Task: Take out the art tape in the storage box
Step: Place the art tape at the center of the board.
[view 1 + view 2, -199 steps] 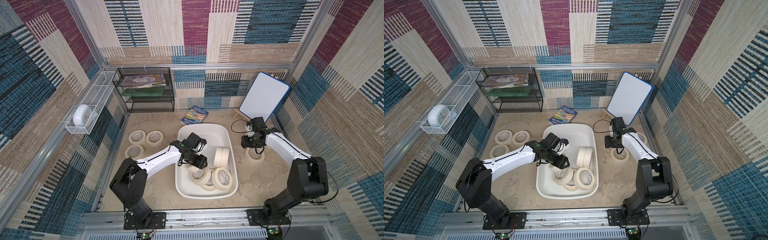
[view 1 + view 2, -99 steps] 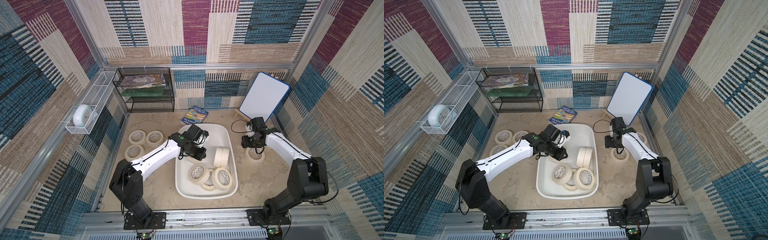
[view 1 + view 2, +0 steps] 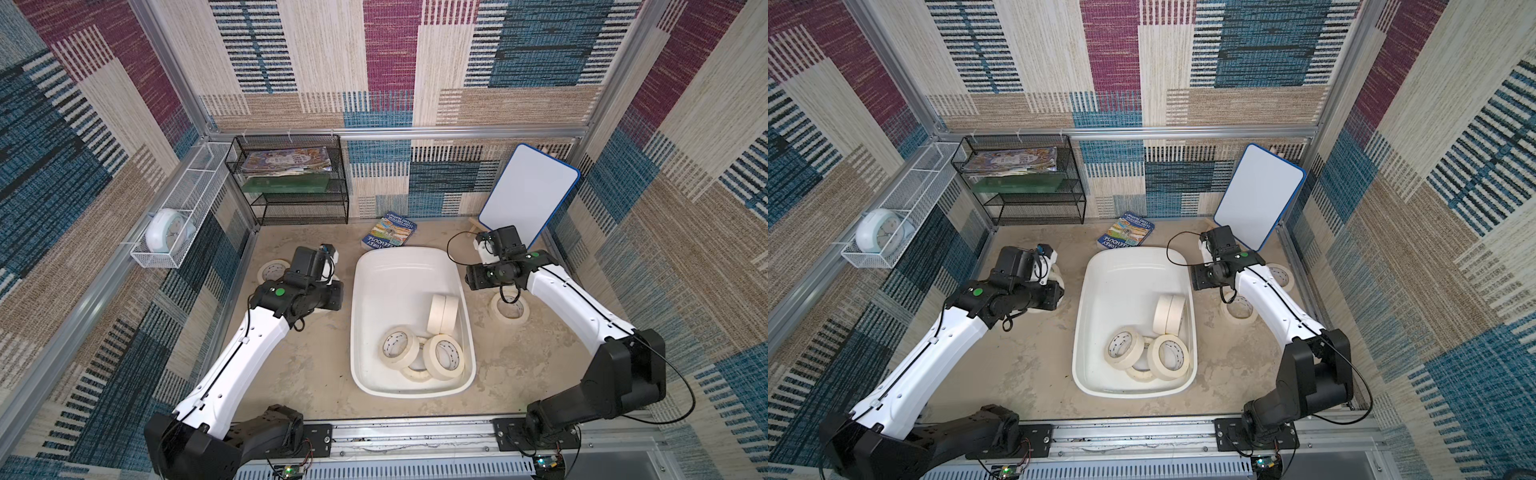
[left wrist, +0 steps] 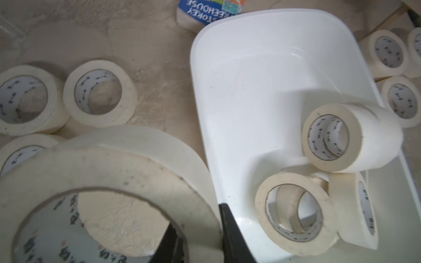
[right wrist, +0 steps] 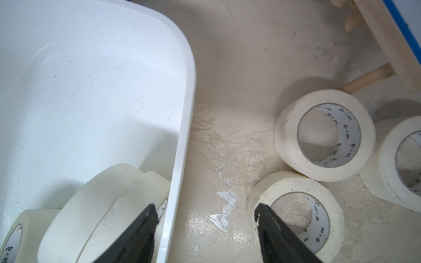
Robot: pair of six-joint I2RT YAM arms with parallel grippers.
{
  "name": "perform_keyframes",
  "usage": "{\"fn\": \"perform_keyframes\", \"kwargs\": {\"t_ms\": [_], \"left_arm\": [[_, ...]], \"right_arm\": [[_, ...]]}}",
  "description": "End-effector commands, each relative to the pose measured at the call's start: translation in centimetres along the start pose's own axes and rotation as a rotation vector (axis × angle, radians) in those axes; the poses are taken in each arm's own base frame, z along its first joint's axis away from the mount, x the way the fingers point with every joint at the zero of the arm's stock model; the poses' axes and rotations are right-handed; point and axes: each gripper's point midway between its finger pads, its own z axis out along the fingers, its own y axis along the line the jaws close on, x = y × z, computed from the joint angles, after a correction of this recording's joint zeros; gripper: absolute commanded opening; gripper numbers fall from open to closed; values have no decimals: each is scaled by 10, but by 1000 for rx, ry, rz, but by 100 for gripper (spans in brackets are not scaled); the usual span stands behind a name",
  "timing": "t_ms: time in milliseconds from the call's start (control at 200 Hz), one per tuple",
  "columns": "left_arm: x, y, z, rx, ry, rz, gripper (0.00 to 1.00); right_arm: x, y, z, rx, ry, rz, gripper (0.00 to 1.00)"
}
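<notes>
The white storage box [image 3: 358, 291] sits mid-table and holds several rolls of art tape: two upright together [image 3: 443, 313], others leaning or flat [image 3: 400, 347]. My left gripper [image 4: 200, 239] is shut on the wall of one roll [image 4: 127, 168], one finger inside the ring and one outside. It hangs over the table just left of the box rim [image 4: 205, 127]. More rolls [image 4: 100, 93] lie flat beneath it. My right gripper [image 5: 205, 211] is open over bare table, between the box's right rim [image 5: 182, 141] and a flat roll [image 5: 296, 214].
Other rolls lie right of the box [image 3: 1239, 308] [image 5: 325, 134]. A whiteboard [image 3: 528, 195] on a wooden easel stands behind my right arm. A book [image 3: 388, 232] lies behind the box. A black mesh rack [image 3: 291, 183] and a wire basket with a clock [image 3: 166, 232] line the back left.
My left gripper shut on a roll inside the box, then carried it up and left across the rim to the table side. My right gripper's jaws opened wider; that arm rose a little and shifted left toward the box.
</notes>
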Motion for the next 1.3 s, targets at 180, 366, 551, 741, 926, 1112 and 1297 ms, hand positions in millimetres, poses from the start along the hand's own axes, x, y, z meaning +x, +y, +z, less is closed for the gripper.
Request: {"fn": "perform_keyframes", "kwargs": {"t_ms": [180,366,551,741,926,1112,1297], "left_arm": [[15,65,67,11,22,-271,0],[29,58,107,65,111,-285,0],[43,64,141,50,178,-289,0],[43,78,162,-2,226,-273,0],[30,92,169,-40,259,-274,0],[30,103,178,-46,281,-300,5],[29,101,173,-38,273,-294,35]], "right_arm": [[3,6,-5,-11,5,-18,73],[8,5,2,-6,19,-19,73],[9,4,4,1,27,-20,73],[11,4,-1,4,21,-20,73],[15,13,-8,-10,19,-38,73],[28,37,-22,-29,38,-97,73],[27,67,-46,-60,11,-164,73]]}}
